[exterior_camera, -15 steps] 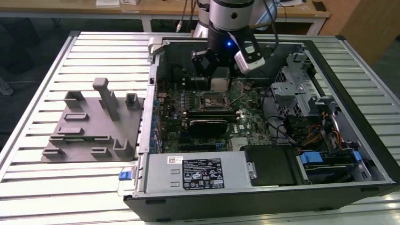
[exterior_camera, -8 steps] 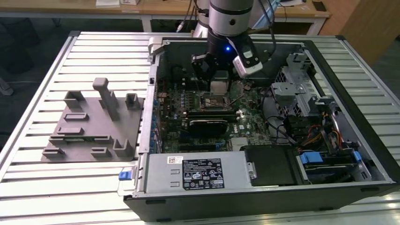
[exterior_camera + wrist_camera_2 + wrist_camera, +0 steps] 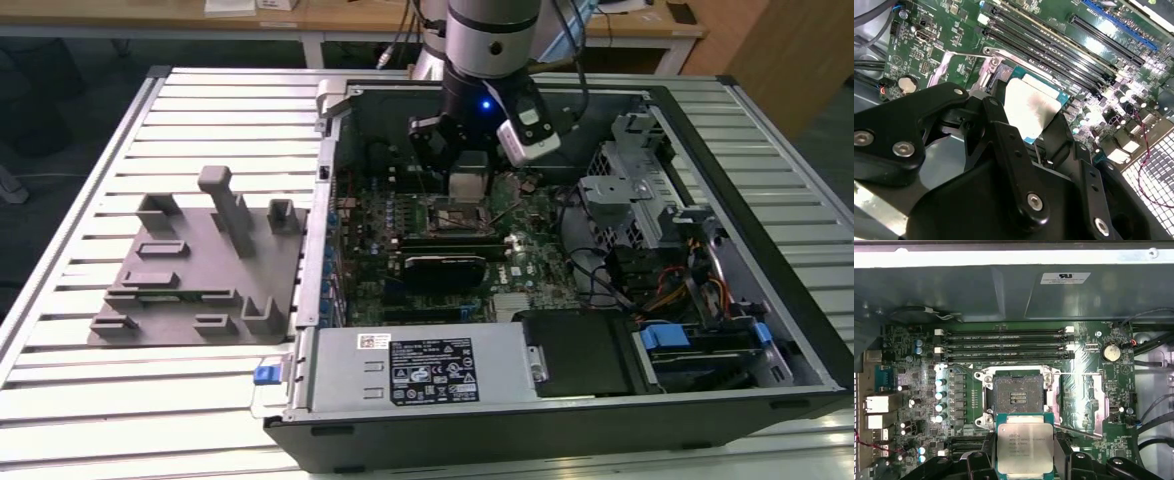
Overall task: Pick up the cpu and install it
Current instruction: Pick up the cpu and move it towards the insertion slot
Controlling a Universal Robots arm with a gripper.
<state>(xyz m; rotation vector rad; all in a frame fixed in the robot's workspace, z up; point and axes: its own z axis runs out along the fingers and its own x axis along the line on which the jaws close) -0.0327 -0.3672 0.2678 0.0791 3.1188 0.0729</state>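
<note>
Over the motherboard (image 3: 919, 380), cpu (image 3: 1025, 442) clamped in the tool (image 3: 1025, 460), socket (image 3: 1016, 395) near

The socket (image 3: 1019, 395) lies uncovered, open to the claw (image 3: 1025, 456) carrying the cpu (image 3: 1025, 445) just beside it. Its hinged frame (image 3: 1080, 405) is swung aside; memory slots (image 3: 1004, 342) and a capacitor row (image 3: 940, 399) flank the socket, seemingly low enough to clear. The drive cage (image 3: 641, 190) stands well apart.

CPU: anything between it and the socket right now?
Nothing visible. In the first wrist view the gripper holds the cpu close to the open socket. The socket's contact area is bare, and the load plate lies flipped to one side, clear of the opening.
</note>
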